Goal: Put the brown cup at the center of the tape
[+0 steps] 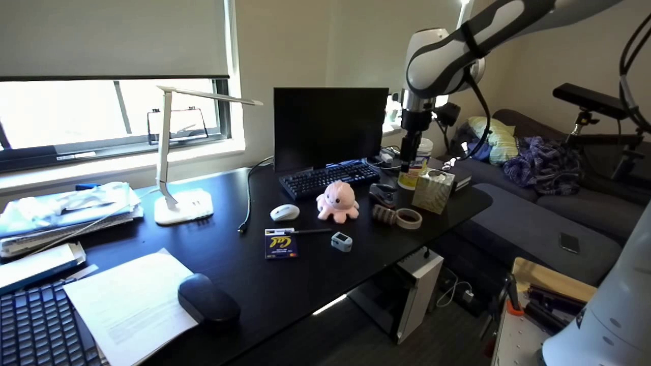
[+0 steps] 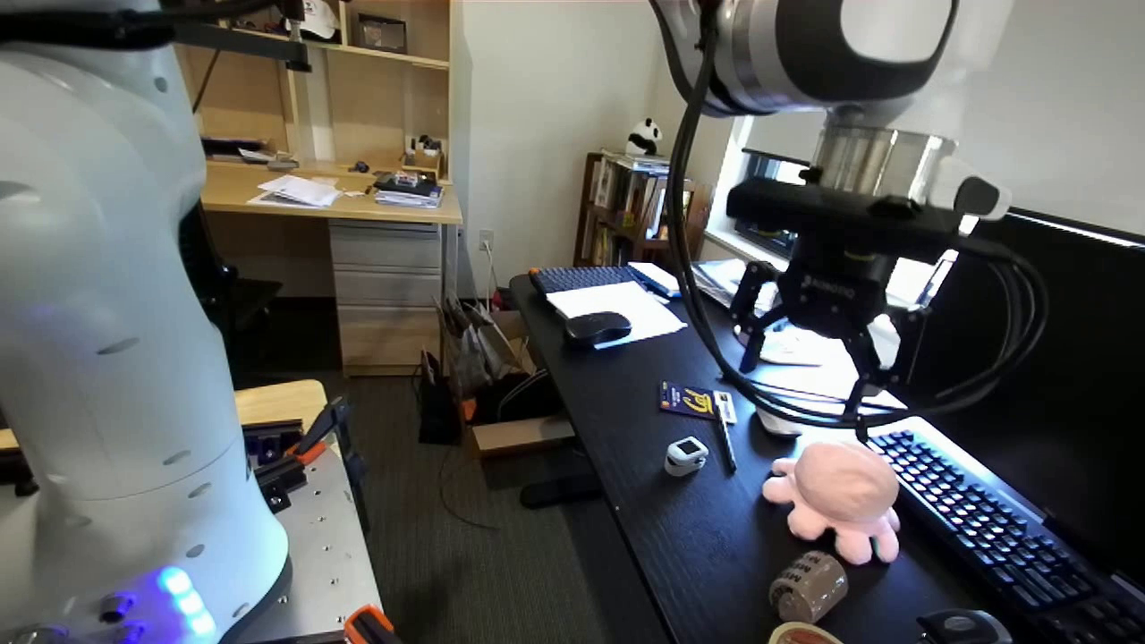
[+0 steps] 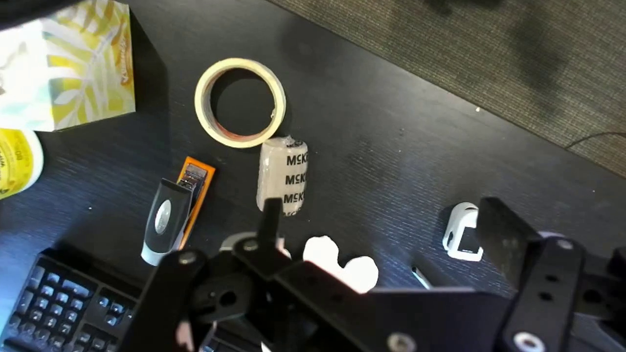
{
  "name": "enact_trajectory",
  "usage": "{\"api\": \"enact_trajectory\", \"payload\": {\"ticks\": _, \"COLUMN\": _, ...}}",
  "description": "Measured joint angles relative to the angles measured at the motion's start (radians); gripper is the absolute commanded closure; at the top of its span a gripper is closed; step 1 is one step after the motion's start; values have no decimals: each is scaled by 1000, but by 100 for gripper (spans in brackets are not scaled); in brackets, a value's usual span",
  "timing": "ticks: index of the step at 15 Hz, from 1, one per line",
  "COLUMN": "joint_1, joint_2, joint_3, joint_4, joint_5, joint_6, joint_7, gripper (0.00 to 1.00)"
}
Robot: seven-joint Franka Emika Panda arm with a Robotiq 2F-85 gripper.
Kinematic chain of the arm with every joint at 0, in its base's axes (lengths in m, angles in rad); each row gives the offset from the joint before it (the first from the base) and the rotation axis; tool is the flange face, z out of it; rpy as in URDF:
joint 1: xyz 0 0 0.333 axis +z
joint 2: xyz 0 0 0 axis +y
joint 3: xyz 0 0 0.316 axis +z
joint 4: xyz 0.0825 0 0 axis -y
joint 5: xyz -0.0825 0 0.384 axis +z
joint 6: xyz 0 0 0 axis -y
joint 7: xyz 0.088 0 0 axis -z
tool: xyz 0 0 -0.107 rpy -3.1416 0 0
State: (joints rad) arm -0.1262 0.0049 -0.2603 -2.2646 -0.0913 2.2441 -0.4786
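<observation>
In an exterior view the white-and-black arm (image 1: 501, 23) reaches in from the top right, sloping down to a rounded joint (image 1: 430, 73), below which the silver-collared wrist (image 2: 881, 165) points downward. From it hangs the black gripper (image 2: 803, 402), its two fingers (image 3: 501, 234) spread well apart, with a broad gap between their tips in the wrist view. Where an exterior view catches them nearly edge-on, the fingers merge into one dark column. The pale base (image 2: 116, 376) stands upright at the left of an exterior view, blue lights (image 2: 186, 601) glowing near its foot.

Black, my own fingers (image 3: 503, 239); tan-brown with black lettering, that roll (image 3: 281, 173); cream, the tape (image 3: 203, 100); pink, the plush octopus (image 2: 841, 487)!
</observation>
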Motion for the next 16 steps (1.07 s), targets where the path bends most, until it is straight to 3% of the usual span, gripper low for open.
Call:
{"api": "enact_trajectory", "payload": {"ticks": 5, "joint_1": -47, "joint_2": 162, "joint_3": 21, "joint_4": 50, "joint_5": 184, "joint_6": 73, "joint_7": -171, "gripper": 0}}
{"api": "enact_trajectory", "payload": {"ticks": 12, "joint_1": -64, "joint_2": 213, "joint_3": 41, "joint_4": 85, "joint_5": 198, "joint_6": 84, "joint_7": -167, "gripper": 0}}
{"api": "enact_trajectory", "payload": {"ticks": 16, "joint_1": -89, "joint_2": 325, "joint_3": 61, "joint_4": 137, "joint_5": 199, "joint_6": 187, "joint_7": -123, "gripper": 0}}
